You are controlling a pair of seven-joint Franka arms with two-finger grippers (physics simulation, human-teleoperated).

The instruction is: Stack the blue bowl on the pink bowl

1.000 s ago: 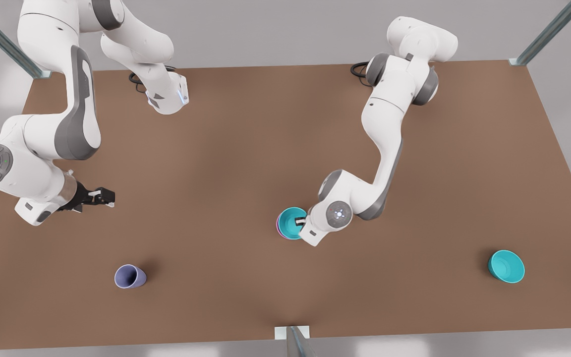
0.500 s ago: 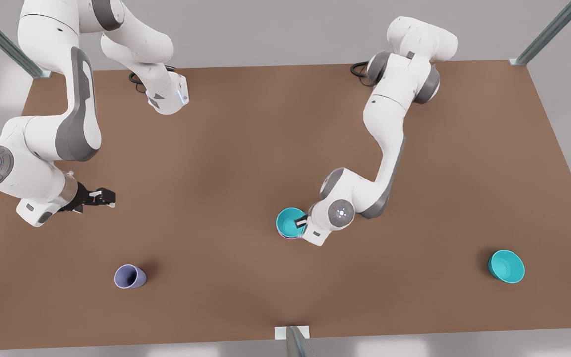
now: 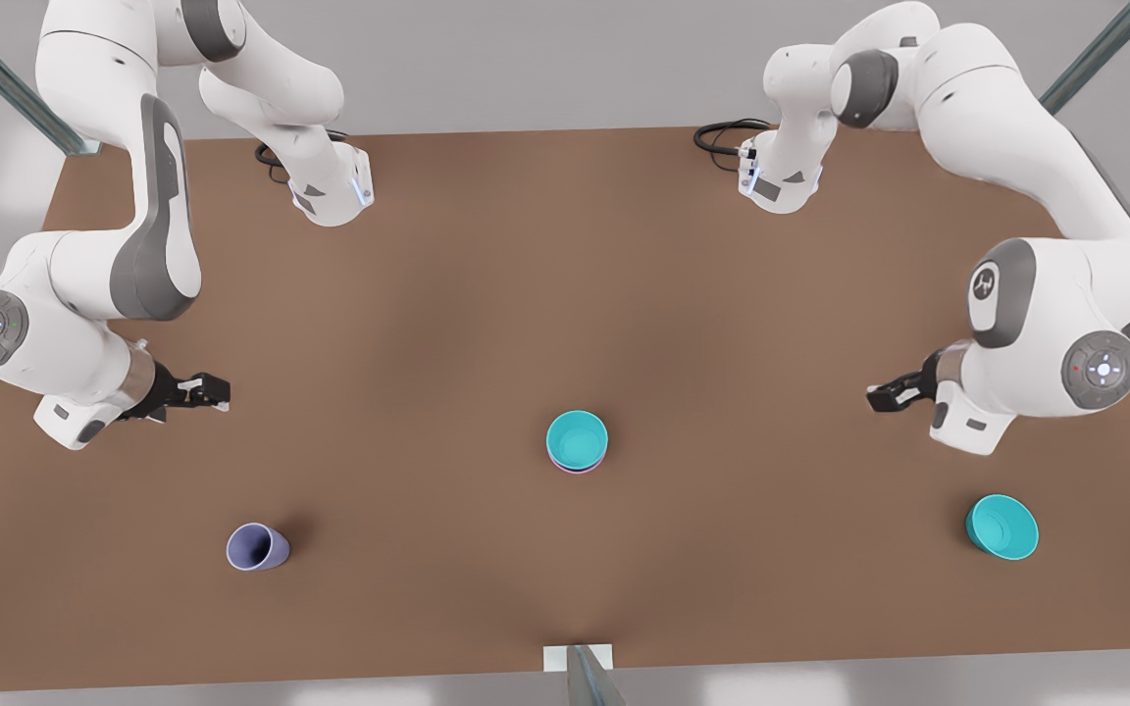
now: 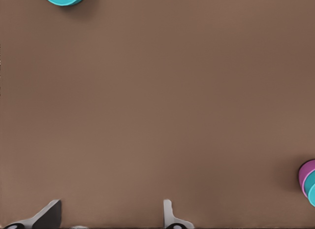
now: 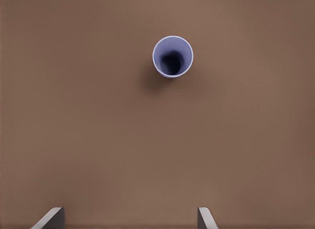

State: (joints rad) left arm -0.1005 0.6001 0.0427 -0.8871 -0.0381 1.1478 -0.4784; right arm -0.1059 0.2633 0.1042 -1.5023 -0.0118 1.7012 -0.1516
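The blue bowl (image 3: 577, 439) sits nested in the pink bowl (image 3: 575, 469) out on the middle of the brown surface (image 3: 487, 294), a little toward its near edge, with only a thin pink rim peeking out beneath. Neither arm touches the stack. The left gripper (image 3: 891, 394) hangs above the surface near its edge on the front view's right, jaws spread wide and holding nothing. The right gripper (image 3: 204, 390) hovers near the opposite edge, jaws likewise parted and empty. A second teal bowl (image 3: 1001, 528) rests alone toward the near corner below the left gripper, and a lavender cup (image 3: 256, 547) stands toward the other near corner, well apart from the stack.
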